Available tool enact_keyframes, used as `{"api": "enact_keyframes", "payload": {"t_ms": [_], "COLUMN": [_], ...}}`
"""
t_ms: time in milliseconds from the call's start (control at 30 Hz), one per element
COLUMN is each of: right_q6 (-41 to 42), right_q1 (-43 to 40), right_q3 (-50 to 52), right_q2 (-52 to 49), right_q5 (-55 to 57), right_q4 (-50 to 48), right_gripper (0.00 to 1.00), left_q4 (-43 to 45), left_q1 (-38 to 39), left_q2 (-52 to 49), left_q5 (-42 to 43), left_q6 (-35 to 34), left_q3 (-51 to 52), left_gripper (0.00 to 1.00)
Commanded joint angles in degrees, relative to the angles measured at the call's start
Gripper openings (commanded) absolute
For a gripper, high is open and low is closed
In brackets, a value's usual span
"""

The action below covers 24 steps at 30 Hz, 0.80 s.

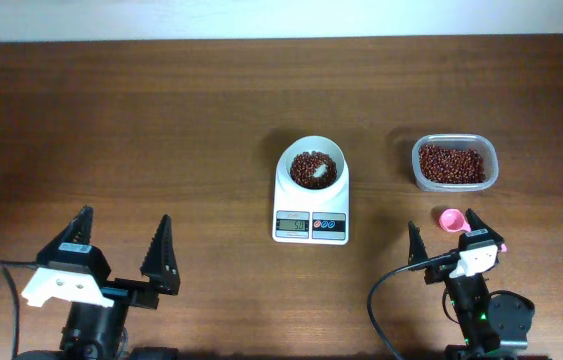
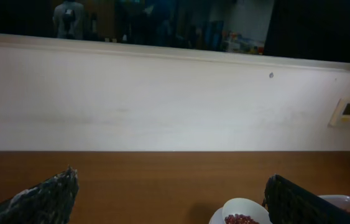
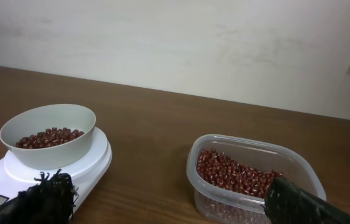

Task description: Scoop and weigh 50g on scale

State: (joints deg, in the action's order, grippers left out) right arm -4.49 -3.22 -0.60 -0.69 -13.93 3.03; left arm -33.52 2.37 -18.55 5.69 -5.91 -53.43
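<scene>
Item: scale (image 1: 310, 205), white, at mid-table (image 1: 161, 110). Long axis runs from near edge to far edge. Display (image 1: 292, 225) at the near end, facing the robot; bowl (image 1: 313, 150) at the far end.
Contents: beans (image 1: 306, 165) in the bowl, with a bare white patch at centre. More beans fill the clear tub (image 1: 454, 182), well right of the scale.
Left gripper (image 1: 125, 218): released, jaws wide, holding nothing, near-left of the scale.
Right gripper (image 1: 444, 232): released, jaws wide. Pink scoop (image 1: 450, 218) lies on the table, clear of its fingertips.
</scene>
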Motion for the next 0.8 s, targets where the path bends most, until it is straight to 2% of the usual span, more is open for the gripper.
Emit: {"api": "enact_keyframes", "payload": {"t_ms": [0, 200, 400, 767], "right_q6": [0.2, 0.2, 0.2, 0.2], "right_q1": [-0.3, -0.3, -0.3, -0.3], "right_q3": [0.3, 0.3, 0.3, 0.3], "right_q2": [0.5, 0.5, 0.5, 0.5], "right_q5": [0.9, 0.9, 0.9, 0.9], "right_q4": [0.5, 0.4, 0.5, 0.5], "right_gripper": [0.99, 0.99, 0.99, 0.99], "left_q4": [0.2, 3.0, 4.0, 4.3], "left_q1": [-0.2, -0.2, -0.2, -0.2], "left_q2": [0.3, 0.3, 0.3, 0.3], "left_q5": [0.7, 0.2, -7.6, -7.4], "left_q6": [-0.9, -0.9, -0.9, -0.9], "left_q3": [0.4, 0.4, 0.4, 0.4], "left_gripper": [0.99, 0.99, 0.99, 0.99]}}
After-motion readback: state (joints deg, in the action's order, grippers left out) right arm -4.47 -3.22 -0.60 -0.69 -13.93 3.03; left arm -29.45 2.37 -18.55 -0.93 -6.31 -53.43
